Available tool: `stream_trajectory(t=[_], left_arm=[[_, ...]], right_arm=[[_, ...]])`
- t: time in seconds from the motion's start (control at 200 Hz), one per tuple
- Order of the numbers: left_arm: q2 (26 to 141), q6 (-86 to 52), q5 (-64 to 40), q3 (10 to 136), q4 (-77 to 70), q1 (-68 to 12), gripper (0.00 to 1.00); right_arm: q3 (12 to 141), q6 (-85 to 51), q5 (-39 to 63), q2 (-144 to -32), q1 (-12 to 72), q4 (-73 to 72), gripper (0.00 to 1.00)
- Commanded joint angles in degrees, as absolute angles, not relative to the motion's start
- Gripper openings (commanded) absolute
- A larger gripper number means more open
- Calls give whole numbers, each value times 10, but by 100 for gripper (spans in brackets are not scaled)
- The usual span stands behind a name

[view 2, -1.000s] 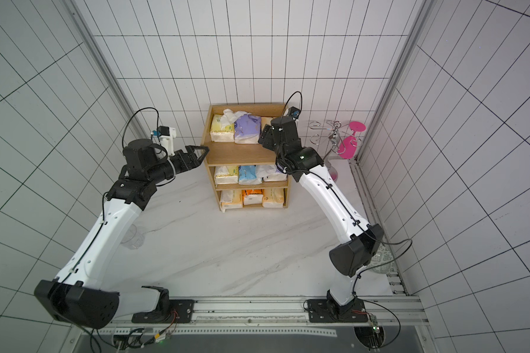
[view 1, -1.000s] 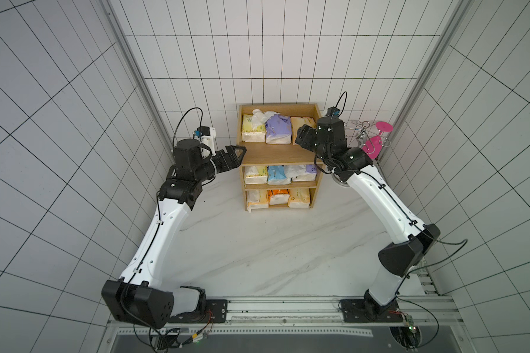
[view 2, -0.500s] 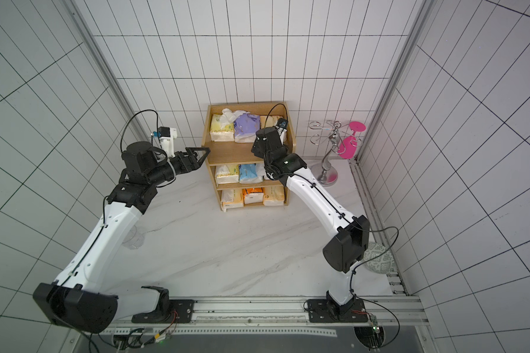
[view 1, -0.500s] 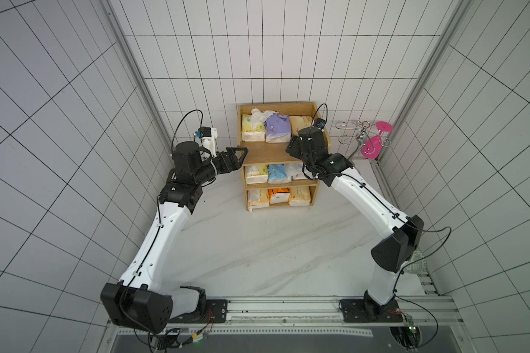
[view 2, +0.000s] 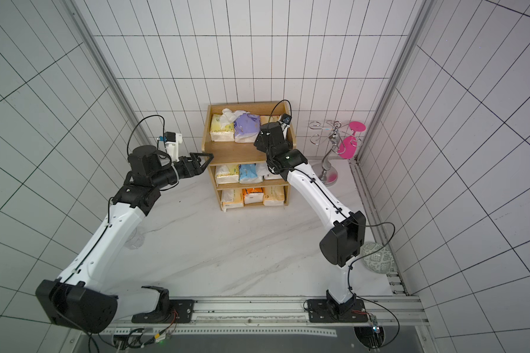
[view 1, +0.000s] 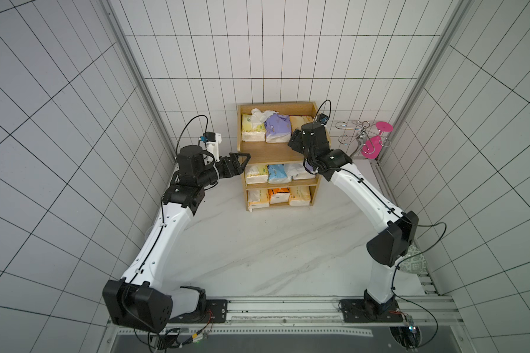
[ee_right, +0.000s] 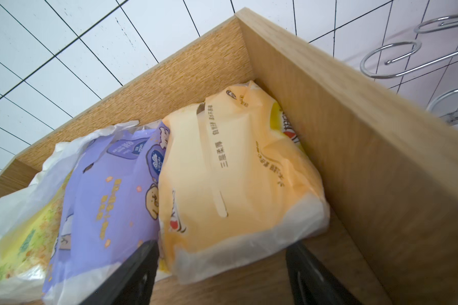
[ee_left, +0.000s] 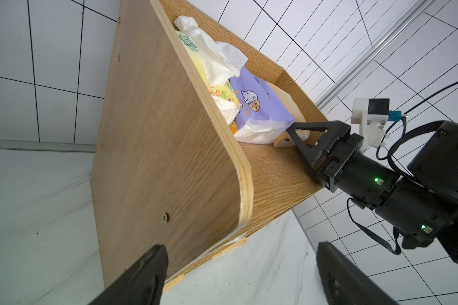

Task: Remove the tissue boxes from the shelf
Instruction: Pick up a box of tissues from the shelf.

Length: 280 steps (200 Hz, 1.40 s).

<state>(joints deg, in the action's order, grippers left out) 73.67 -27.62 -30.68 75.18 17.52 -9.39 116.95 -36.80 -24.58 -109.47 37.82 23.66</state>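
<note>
Right, widest first: the marble tabletop point(view 1: 257, 253) carries the light-wood shelf point(view 1: 273, 152) at its back edge, against the tiled wall. All nine tissue packs point(view 1: 276, 174) sit on it, three to a tier, so I judge the unloading has barely begun. Just beside the shelf stands a silver stand with a pink glass point(view 1: 375, 143), near enough that I'd keep my right arm's swing away from it.

On the top tier the pale yellow pack point(view 1: 251, 131), the purple pack point(view 1: 276, 130) and the peach-orange pack point(ee_right: 236, 171) lie side by side and touching. The last one is pushed up against the raised side wall. That tight packing is why the approach comes from the open front rather than from above.

My right gripper point(ee_right: 221, 247) has its jaws spread wide around the front end of the peach-orange pack. One finger is at the seam with the purple pack and the other in the narrow gap by the wall. It grips nothing yet; closing should pinch the soft wrapper.

My left gripper point(view 1: 242, 159) is spread wide too and holds nothing. It sits at the shelf's left side panel at top-tier height, probably to steady the light unit against the pull. I cannot tell whether it touches the wood.
</note>
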Motion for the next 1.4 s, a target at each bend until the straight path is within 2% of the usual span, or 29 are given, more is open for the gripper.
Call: stream_trajectory(t=[0.0,0.15,0.23,0.3,0.36,0.43,0.62,1.074,1.189,1.394], left_arm=[[729,-265,-320,747,165,-96,92],[723,-260,-320,741,166,-96,92],[724,-258,-320,740,165,-95,92],[725,-257,-320,740,166,-94,92],[726,-256,-319,738,167,-93,92],[726,-256,-319,738,166,-91,92],[724,-254,-314,741,169,-87,92],[672,-282,-243,733,222,-153,94],[634,-282,-236,716,241,-160,95],[523,-263,-185,662,303,-160,96]], right_arm=[[1188,-370,-247,-1114,359,243,77],[1186,-343,-249,-1115,359,222,63],[1188,-327,-245,-1115,359,218,49],[1187,-314,-240,-1110,359,218,30],[1179,-310,-234,-1100,359,219,17],[1161,-307,-231,-1081,361,219,9],[1113,-297,-237,-1019,380,233,0],[987,-281,-271,-858,416,285,0],[933,-257,-240,-800,426,281,0],[825,-219,-111,-686,455,291,0]])
